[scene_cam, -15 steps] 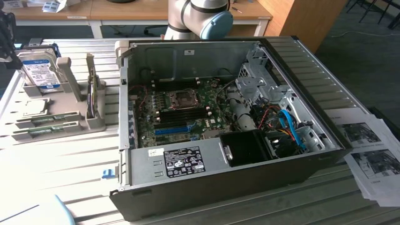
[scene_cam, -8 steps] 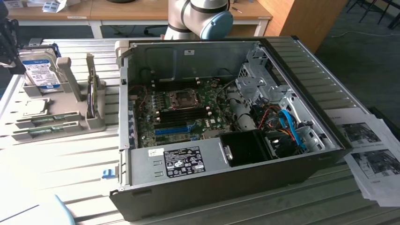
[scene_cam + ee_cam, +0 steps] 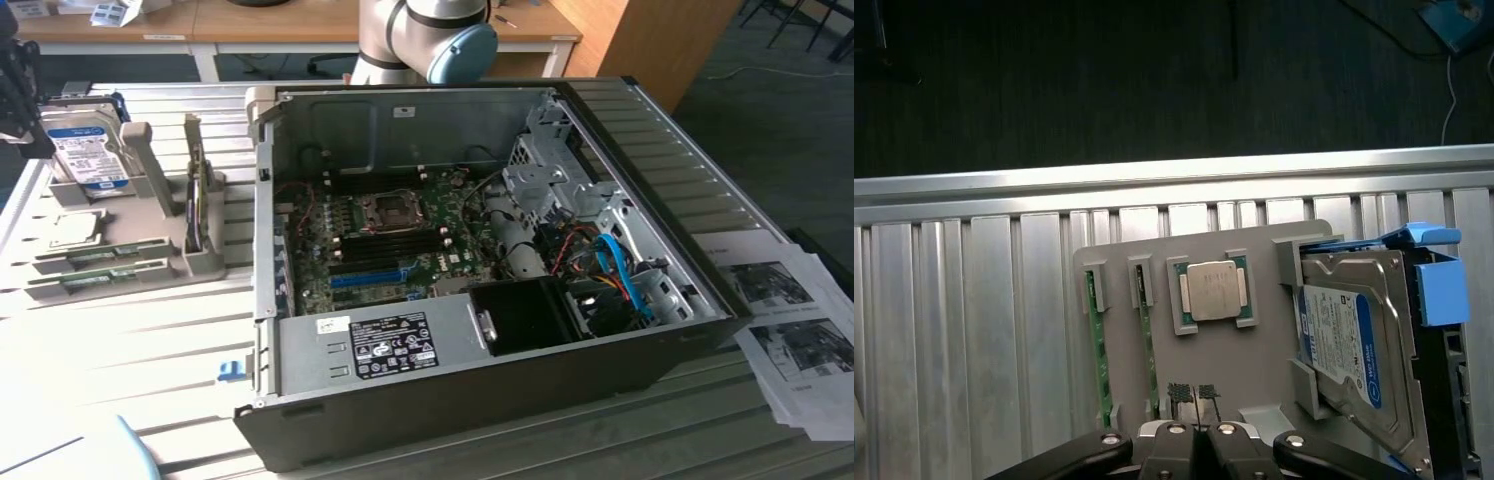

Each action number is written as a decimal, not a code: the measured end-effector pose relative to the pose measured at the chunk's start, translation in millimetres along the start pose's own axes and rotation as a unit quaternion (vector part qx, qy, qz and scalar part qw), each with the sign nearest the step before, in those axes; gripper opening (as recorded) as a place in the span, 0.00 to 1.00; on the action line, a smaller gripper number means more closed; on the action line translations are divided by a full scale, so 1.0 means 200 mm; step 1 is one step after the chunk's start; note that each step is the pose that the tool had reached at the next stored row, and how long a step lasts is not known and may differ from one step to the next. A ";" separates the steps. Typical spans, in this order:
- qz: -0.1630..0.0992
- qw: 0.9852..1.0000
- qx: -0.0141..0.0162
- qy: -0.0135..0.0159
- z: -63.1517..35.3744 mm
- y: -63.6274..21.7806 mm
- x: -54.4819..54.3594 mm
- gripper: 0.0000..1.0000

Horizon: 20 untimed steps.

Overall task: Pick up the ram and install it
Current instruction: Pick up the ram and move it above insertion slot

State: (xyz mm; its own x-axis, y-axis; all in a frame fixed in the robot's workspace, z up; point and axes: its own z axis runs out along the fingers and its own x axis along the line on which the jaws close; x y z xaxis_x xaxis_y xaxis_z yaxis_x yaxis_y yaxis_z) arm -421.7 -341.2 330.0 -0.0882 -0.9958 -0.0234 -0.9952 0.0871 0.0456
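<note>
Right at the near edge of the grey holder point(image 3: 1254, 240) hangs the gripper point(image 3: 1194, 395), its two ridged fingertips point(image 3: 1179, 393) pressed together with nothing between them. It looks lined up over the holder rather than over any one part.

Closest to it is a ram stick point(image 3: 1147, 340), a thin green strip standing on its long edge in a narrow slot of the holder. Nothing is touching it. A second stick point(image 3: 1094, 340) stands parallel in the next slot, on the side away from the processor chip point(image 3: 1212, 292). Standing them on edge, with end blocks gripping each tip, probably keeps the top edge free for a pinch from above.

The processor chip lies flat in a square frame on the holder, just beside the first stick. Past it, a hard drive point(image 3: 1349, 345) leans in the holder's far bay with a blue bracket point(image 3: 1439, 285) against it. The separate bays seem meant to keep the parts from crowding each other.

The holder rests on a slatted metal table point(image 3: 974, 330). In the exterior view, the computer case point(image 3: 467, 350) lies open on its side to the right of the holder, with only a narrow gap between them. Its green board point(image 3: 387, 240) faces up, likely so a stick can be pushed straight down into it.
</note>
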 end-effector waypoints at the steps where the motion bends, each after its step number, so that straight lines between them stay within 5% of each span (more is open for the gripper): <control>1: 0.000 1.000 0.000 0.000 0.000 0.000 0.00 0.09; 3: 0.000 1.000 0.000 0.000 0.000 0.000 0.00 0.10; 5: 0.000 1.000 0.000 0.000 0.000 0.000 0.00 0.23; 20: 0.000 1.000 0.000 0.000 -0.001 -0.006 0.06 0.23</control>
State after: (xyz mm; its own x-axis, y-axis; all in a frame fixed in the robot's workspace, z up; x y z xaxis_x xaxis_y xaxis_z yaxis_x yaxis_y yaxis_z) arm -421.6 -353.4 330.0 -0.0882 -0.9958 -0.0241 -0.9952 0.0870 0.0455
